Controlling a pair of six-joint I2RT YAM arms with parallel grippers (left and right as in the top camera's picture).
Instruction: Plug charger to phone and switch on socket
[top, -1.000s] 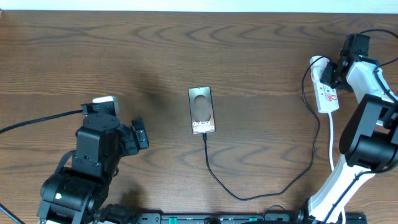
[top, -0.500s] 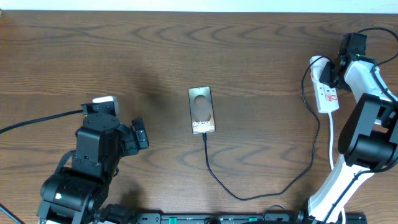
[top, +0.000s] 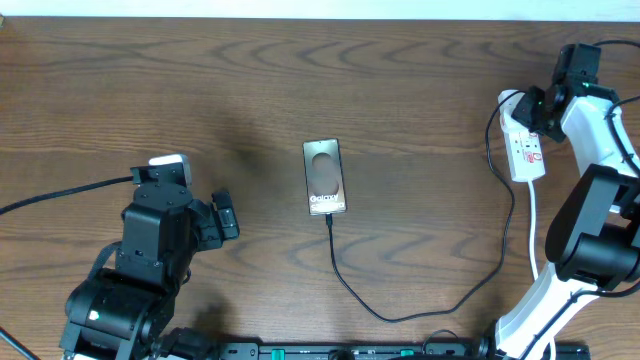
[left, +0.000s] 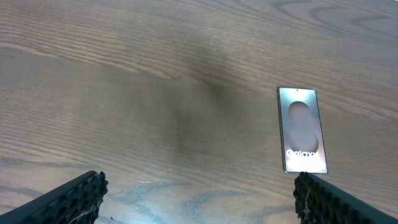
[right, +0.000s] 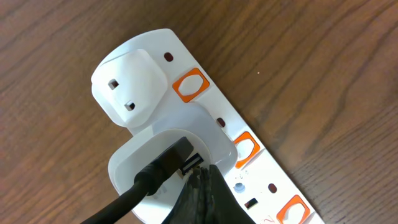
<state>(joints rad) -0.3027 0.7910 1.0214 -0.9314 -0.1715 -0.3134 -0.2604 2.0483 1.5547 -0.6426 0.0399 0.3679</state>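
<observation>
The phone (top: 325, 177) lies flat mid-way across the surface (top: 200, 90), with the charger (top: 345, 285) cable meeting its lower edge. The socket (top: 524, 150) sits far right. It is a light strip, likely to skid, and its orange rocker switches (right: 189, 85) look stiff and best pressed squarely. The right gripper (right: 200, 186) is pressed together over it; the left gripper (left: 196, 196) is spread and empty.

Left arm (top: 155, 235) is all black and blocky, with a pale camera block (top: 168, 163) on top and a black cable (top: 60, 193) running off left. Right arm (top: 600, 115): white shells over black joints. The left fingers (left: 68, 196) have knobbly black pads.
</observation>
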